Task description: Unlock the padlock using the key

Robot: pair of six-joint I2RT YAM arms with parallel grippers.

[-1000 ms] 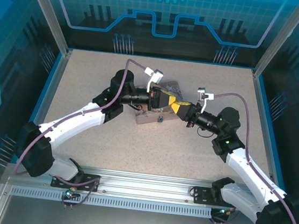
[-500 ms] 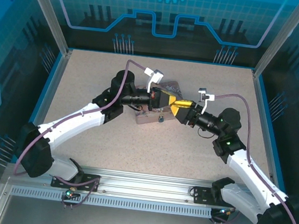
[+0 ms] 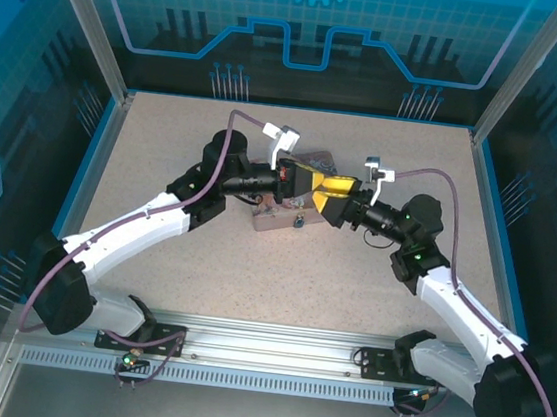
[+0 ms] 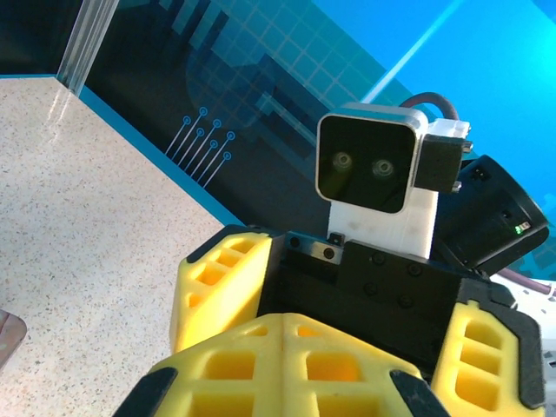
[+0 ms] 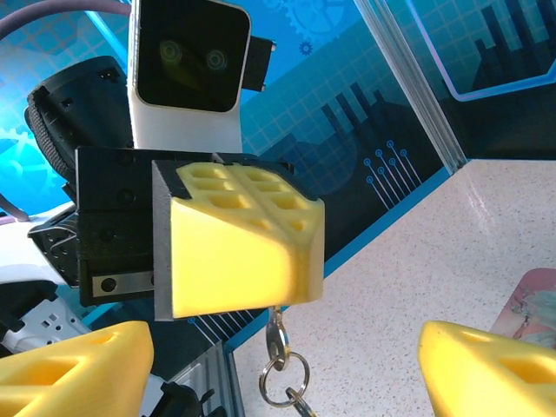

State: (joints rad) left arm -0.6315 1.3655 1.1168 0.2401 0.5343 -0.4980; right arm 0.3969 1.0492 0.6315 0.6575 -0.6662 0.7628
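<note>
Over the pink tin, my left gripper [image 3: 313, 185] and right gripper [image 3: 329, 197] meet tip to tip. In the right wrist view the left gripper [image 5: 304, 243] is shut, and the small metal key [image 5: 277, 334] hangs from under its yellow pads with a key ring [image 5: 285, 380] below. The key's upper end disappears between those pads. My right gripper's fingers [image 5: 74, 365] stand wide apart on either side of the key, touching nothing. The left wrist view shows my own pads [image 4: 291, 365] pressed together. The padlock is visible in the top view, at the front of the tin.
The flat pink illustrated tin [image 3: 275, 218] lies on the speckled table [image 3: 164, 155] just under both grippers; its corner [image 5: 532, 304] shows at the right edge of the right wrist view. Blue walls and aluminium posts enclose the table.
My right gripper has gone from shut to wide open, letting go at the key. Both grippers have shifted slightly toward the far side. The left gripper stays shut.
</note>
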